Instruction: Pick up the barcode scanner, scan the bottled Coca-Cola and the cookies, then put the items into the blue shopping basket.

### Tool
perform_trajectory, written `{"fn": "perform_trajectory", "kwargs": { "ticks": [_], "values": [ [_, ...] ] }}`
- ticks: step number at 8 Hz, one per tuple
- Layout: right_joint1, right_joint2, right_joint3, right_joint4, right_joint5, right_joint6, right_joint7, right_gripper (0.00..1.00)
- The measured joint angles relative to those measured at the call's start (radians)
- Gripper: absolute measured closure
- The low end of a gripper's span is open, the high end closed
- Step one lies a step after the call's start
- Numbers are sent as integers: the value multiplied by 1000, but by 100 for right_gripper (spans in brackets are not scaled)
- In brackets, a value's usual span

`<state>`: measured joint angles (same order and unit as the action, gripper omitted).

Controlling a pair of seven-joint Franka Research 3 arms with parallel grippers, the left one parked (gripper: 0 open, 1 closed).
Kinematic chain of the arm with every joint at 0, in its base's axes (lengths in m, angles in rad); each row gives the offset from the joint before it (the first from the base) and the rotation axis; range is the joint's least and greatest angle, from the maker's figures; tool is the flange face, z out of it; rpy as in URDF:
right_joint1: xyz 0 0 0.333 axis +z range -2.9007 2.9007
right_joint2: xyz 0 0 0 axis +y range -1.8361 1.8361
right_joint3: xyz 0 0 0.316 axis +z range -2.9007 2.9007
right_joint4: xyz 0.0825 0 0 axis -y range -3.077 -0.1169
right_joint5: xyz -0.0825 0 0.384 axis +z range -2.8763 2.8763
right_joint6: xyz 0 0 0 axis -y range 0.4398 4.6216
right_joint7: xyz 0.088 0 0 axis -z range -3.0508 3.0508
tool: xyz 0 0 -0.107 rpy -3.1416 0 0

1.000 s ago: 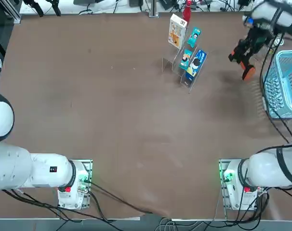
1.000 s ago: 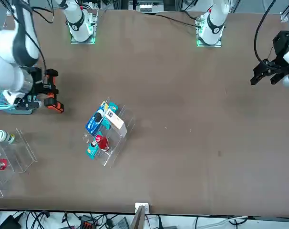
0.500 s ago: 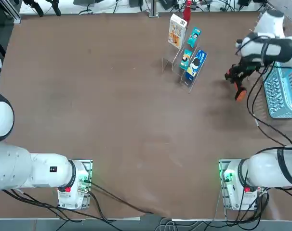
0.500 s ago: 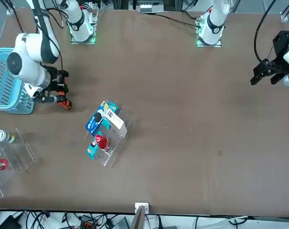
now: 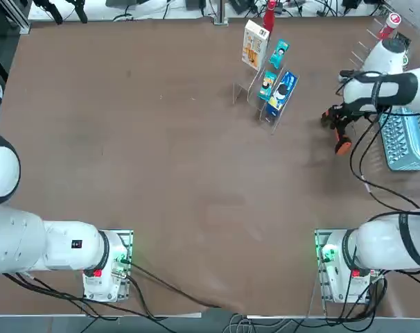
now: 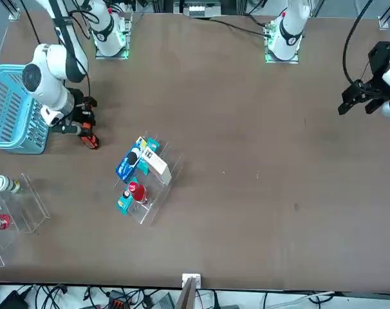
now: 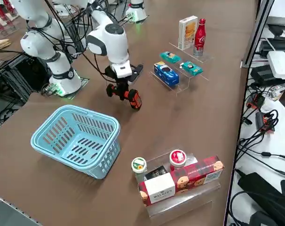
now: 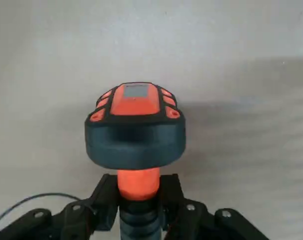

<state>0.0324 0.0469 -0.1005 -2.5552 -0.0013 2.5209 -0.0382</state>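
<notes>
Now we have our right end effector [image 8: 140,188] clamped on the barcode scanner [image 8: 136,139], aloft over the worktop's [image 5: 161,159] right side, beside the blue shopping basket [image 7: 106,158]. We judge the scanning step to be in hand: both the bottled Coca-Cola [image 7: 200,38] and the cookies [image 7: 187,34] stand at the far side, left of the basket. Next, we should set the scanner down on the worktop here and open that grip to let it go.
</notes>
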Motion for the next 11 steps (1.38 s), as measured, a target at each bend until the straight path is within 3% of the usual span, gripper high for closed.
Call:
{"fn": "perform_trajectory", "kwargs": {
  "ticks": [5,7,8,9,10,11],
  "values": [
    [-16,40,0,-12,0,18,0,55],
    [-18,47,0,-8,0,25,0,30],
    [-19,47,0,6,0,27,0,26],
    [-18,43,0,32,0,26,0,7],
    [-17,32,3,71,-2,-4,-2,0],
    [-11,16,15,150,-4,-104,-3,0]
  ]
}}
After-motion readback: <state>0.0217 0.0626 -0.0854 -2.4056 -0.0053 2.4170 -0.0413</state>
